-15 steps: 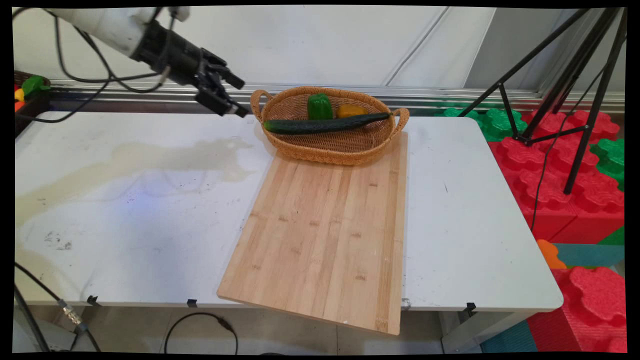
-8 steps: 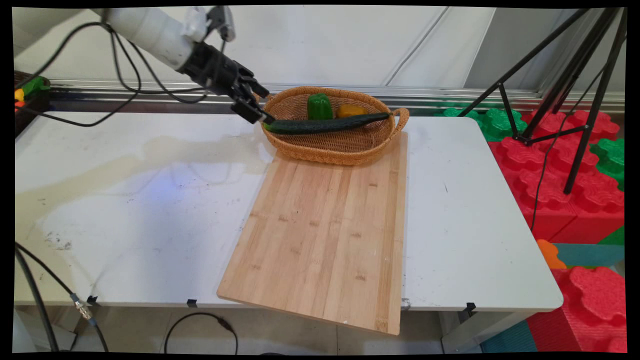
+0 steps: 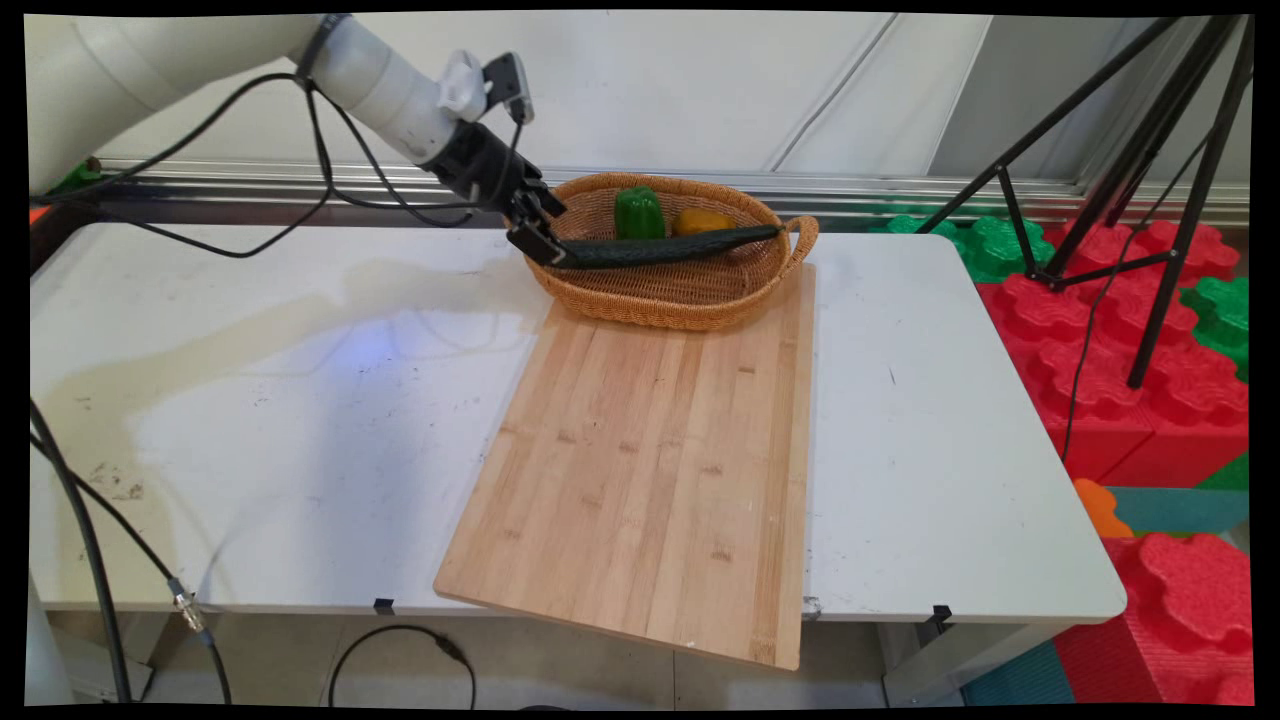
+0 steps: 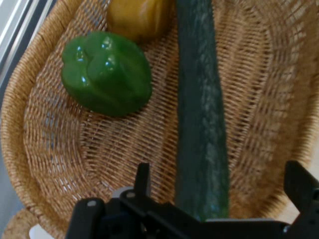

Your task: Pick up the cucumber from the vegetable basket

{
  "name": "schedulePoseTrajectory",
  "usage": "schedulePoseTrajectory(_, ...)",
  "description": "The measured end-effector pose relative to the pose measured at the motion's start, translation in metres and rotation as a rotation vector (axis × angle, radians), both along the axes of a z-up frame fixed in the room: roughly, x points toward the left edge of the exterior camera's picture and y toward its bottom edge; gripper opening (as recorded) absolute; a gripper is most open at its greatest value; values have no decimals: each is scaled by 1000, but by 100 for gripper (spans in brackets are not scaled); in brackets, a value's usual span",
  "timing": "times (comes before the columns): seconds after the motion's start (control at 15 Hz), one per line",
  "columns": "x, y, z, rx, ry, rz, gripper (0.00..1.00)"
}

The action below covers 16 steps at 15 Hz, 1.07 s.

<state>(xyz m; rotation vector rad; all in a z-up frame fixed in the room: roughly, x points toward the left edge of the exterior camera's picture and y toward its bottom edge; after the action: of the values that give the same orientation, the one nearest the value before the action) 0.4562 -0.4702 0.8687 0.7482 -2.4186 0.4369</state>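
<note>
A long dark green cucumber (image 3: 670, 247) (image 4: 202, 124) lies across a woven wicker basket (image 3: 660, 300) (image 4: 65, 164) at the table's far side. Behind it in the basket sit a green bell pepper (image 3: 639, 213) (image 4: 107, 74) and a yellow pepper (image 3: 700, 221) (image 4: 137, 17). My gripper (image 3: 545, 240) (image 4: 219, 184) hangs over the basket's left end, right at the cucumber's left tip. It is open: in the hand view the two fingers (image 4: 143, 179) stand wide apart on either side of the cucumber's near end, with gaps on both sides.
A large wooden cutting board (image 3: 650, 450) lies in front of the basket and overhangs the white table (image 3: 250, 400) at its near edge. A black tripod (image 3: 1150, 200) and red and green foam blocks (image 3: 1150, 400) stand to the right of the table.
The arm has swung right and down from beside the basket's left handle, bringing the gripper over the basket rim to the cucumber's left end. The vegetables have not moved.
</note>
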Motion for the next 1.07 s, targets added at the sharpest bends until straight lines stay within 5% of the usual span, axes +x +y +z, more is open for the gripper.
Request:
schedulePoseTrajectory(0.73, -17, -41, -33, 33, -55, -16, 100)
schedulePoseTrajectory(0.8, -18, -42, -34, 35, -56, -18, 0)
schedulePoseTrajectory(1.07, -20, -46, -37, 39, -58, -29, 0)
